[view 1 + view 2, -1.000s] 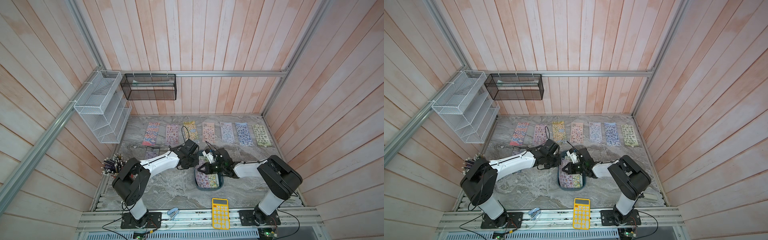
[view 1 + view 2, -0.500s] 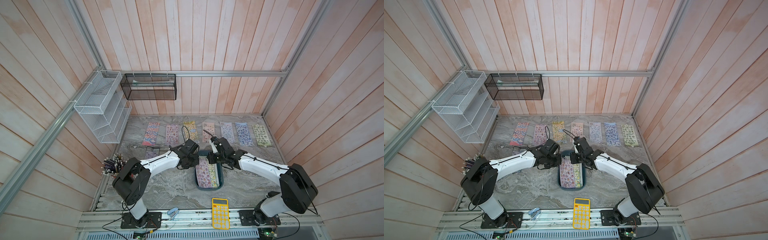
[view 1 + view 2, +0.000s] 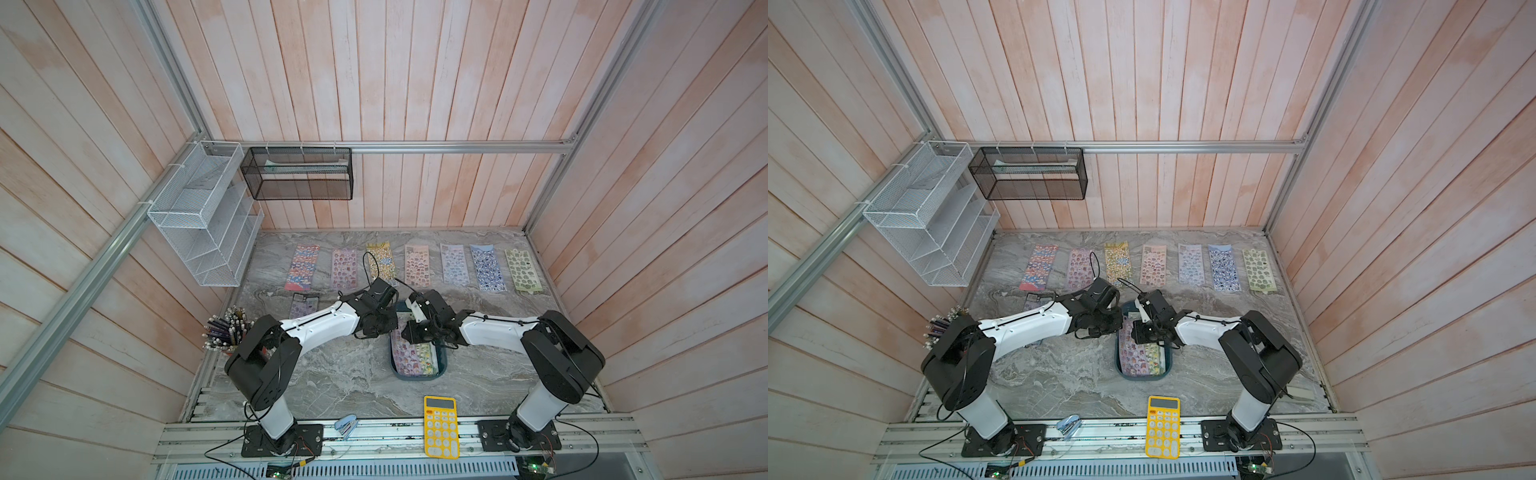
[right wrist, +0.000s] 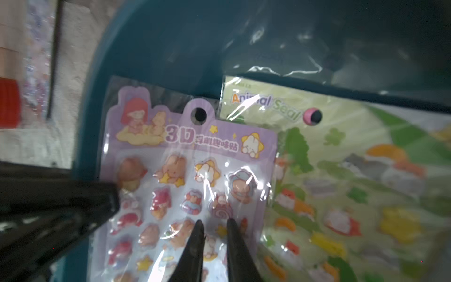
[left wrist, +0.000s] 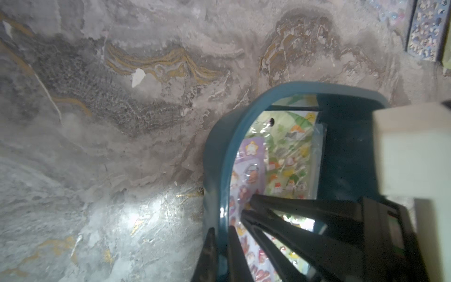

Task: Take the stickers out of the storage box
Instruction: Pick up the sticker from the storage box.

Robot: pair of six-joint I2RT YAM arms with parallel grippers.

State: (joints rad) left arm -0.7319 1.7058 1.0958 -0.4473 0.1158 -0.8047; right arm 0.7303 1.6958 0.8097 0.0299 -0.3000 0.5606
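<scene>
The teal storage box (image 3: 441,360) lies mid-table in both top views, with a lilac sticker sheet (image 4: 190,171) and a green one (image 4: 353,171) side by side inside. My left gripper (image 5: 220,232) is shut on the box's side wall (image 5: 214,156), one finger outside and one inside. Over the lilac sheet at the box's far end, my right gripper (image 4: 213,222) has its tips slightly open with nothing between them. Several more stickers (image 3: 415,266) lie in a row along the back. One further sheet (image 3: 303,305) sits beside the left arm.
A yellow calculator (image 3: 440,426) and a small stapler (image 3: 347,424) lie at the front edge. A cup of pencils (image 3: 224,332) stands at the left. A white wire rack (image 3: 203,220) and a black mesh basket (image 3: 297,174) hang on the walls.
My right arm drew up and to the right, then came back down over the box's far end, its jaws parting a little. The left arm has stayed at the box.
</scene>
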